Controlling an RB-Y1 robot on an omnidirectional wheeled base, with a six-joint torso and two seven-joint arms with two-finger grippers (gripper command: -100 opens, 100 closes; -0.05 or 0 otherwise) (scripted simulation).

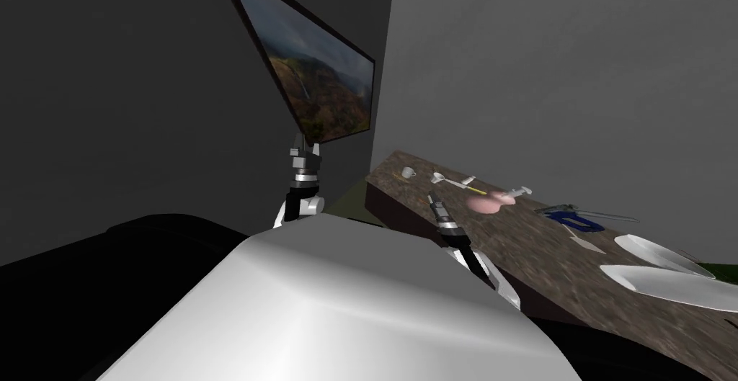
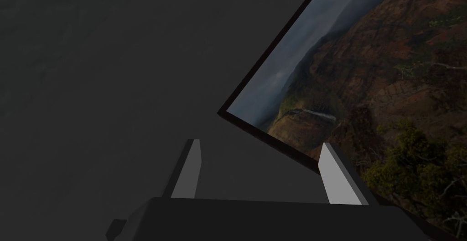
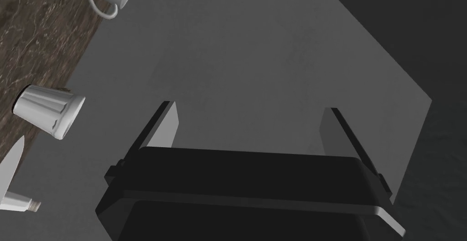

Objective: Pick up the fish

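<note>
Right fingers (image 3: pixel 165 128) near pink fish (image 1: pixel 487 203)

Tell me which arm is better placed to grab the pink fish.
Right, most likely. The right gripper, open, is at the table close to the fish. The left gripper, also open, points at the wall, away from the table.

Left gripper (image 2: pixel 260 143): spread wide, at rest.
Fingers (image 2: pixel 189 174): two thin, light grey blades, standing well apart from each other.
</note>
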